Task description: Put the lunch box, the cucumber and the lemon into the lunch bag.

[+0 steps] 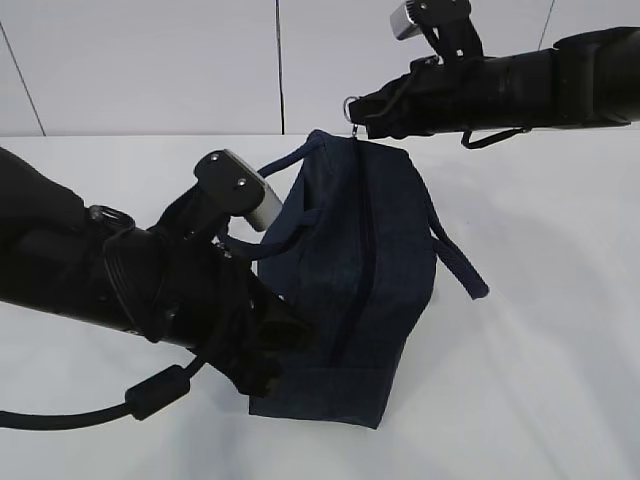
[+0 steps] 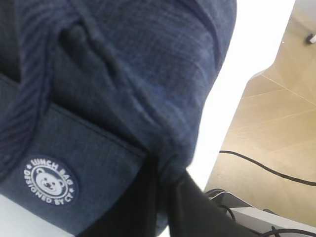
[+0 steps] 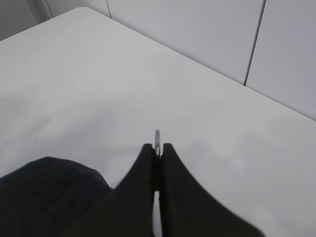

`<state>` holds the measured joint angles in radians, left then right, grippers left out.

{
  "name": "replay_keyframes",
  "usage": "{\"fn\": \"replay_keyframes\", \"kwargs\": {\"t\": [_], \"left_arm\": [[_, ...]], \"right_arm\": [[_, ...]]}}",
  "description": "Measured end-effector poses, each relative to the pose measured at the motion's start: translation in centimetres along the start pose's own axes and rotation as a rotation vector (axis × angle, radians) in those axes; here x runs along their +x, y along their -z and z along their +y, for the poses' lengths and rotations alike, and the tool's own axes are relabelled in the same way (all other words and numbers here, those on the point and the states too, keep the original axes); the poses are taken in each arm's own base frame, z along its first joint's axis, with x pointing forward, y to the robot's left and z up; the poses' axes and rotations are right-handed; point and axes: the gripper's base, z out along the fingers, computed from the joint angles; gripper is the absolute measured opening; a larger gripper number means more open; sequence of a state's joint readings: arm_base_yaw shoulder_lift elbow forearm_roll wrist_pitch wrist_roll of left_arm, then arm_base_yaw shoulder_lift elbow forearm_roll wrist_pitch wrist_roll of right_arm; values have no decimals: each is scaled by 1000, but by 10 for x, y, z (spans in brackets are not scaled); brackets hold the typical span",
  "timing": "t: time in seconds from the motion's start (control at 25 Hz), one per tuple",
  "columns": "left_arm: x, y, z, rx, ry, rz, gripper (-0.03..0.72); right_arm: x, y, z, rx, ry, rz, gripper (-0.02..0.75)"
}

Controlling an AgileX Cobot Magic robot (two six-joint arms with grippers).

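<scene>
Bag pinned at both ends

Lunch bag (image 1: 350,290) sits mid-worktop (image 1: 540,350), zipper (image 1: 362,240) running along its top. Right gripper (image 3: 157,148) jaws closed on the metal ring pull (image 1: 352,106) at the far end. Left gripper (image 2: 165,192) jaws clamped shut on fabric at the near end, beside the bear logo (image 2: 49,181). Bare worktop all round the bag; its edge lies just past the left gripper.

Black arms (image 1: 90,270) trail thick black cables (image 1: 150,395) and carry silver wrist cameras (image 1: 255,200).
</scene>
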<state>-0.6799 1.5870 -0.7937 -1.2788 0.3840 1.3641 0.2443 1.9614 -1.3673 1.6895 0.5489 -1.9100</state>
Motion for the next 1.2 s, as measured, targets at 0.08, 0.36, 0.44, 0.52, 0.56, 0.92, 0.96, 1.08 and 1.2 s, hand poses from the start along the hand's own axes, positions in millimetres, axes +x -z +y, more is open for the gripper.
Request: {"fn": "replay_keyframes", "kwargs": {"t": [0.08, 0.36, 0.44, 0.52, 0.56, 0.92, 0.96, 1.08, 1.2], "left_arm": [[0, 0, 1, -7, 0, -1, 6], [-1, 1, -1, 7, 32, -12, 334], [-3, 5, -3, 14, 39, -29, 387], [-9, 14, -6, 11, 28, -64, 407], [-13, 21, -8, 9, 21, -88, 412], [-38, 75, -9, -40, 112, -271, 399], [-41, 78, -7, -36, 126, -275, 393], [-57, 90, 0, -37, 132, -285, 366], [-73, 100, 3, -53, 106, -254, 355]], "right_arm": [[-1, 0, 1, -10, 1, -5, 7], [-2, 0, 3, -41, -3, -17, 7], [-2, 0, 3, -45, -3, -19, 7], [-2, 1, 3, -50, -4, -21, 7], [-2, 1, 4, -54, -4, -23, 7], [-3, 1, 5, -67, -10, -28, 7], [-3, 1, 5, -67, -13, -27, 7], [-4, 1, 5, -75, -16, -31, 7], [-4, 1, 6, -83, -18, -34, 7]]}}
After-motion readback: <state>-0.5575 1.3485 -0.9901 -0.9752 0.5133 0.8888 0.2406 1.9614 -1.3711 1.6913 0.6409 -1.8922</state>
